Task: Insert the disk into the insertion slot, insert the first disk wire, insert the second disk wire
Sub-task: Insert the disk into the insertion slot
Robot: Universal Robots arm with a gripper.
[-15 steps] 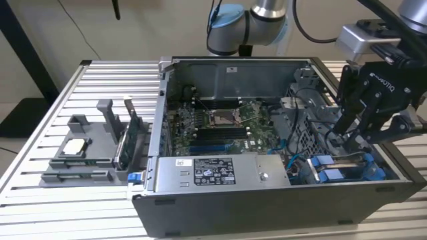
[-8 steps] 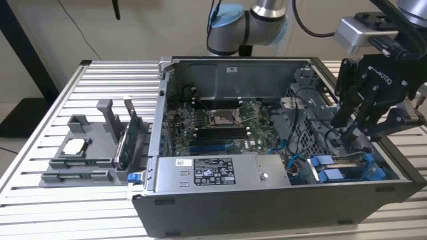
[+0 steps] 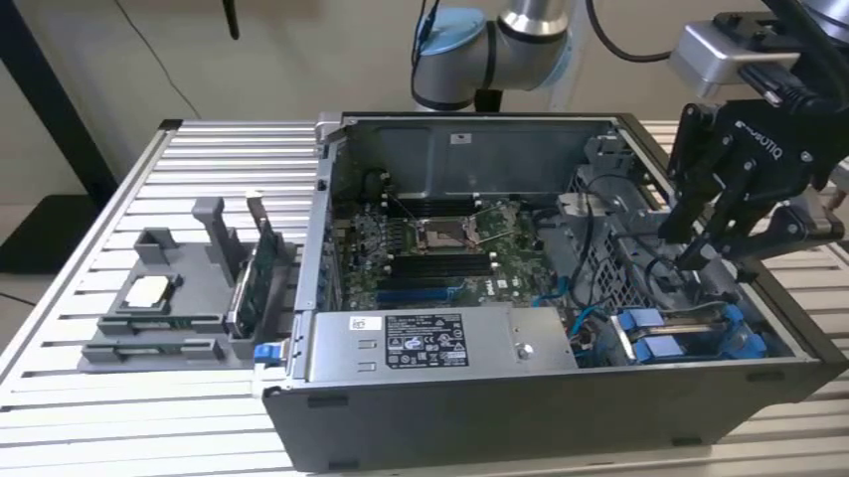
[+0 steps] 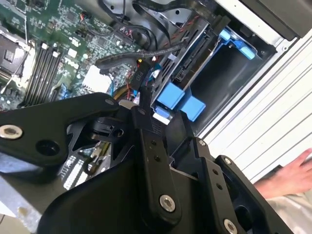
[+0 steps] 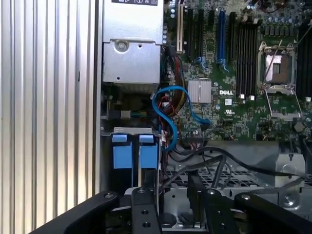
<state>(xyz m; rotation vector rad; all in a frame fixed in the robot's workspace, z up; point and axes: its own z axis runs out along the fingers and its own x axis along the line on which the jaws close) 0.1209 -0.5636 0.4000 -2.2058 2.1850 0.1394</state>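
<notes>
Claw: black, hanging over the open computer case toward the exterior view's right, just above the drive corner; it is partly open and gripping nothing.
Disk: its blue frame sits in the slot, with 2 blue tabs facing the claw in the first wrist view; the silver body is mostly hidden.
Slot: a grey metal bay in the case's corner, against the side wall.
Blue cable: loops between the power supply box and the circuit board, near the slot.
Tabletop: slatted, carrying the case and a grey holder with 1 green card standing upright.
Hand: a person's, outside the case.
</notes>
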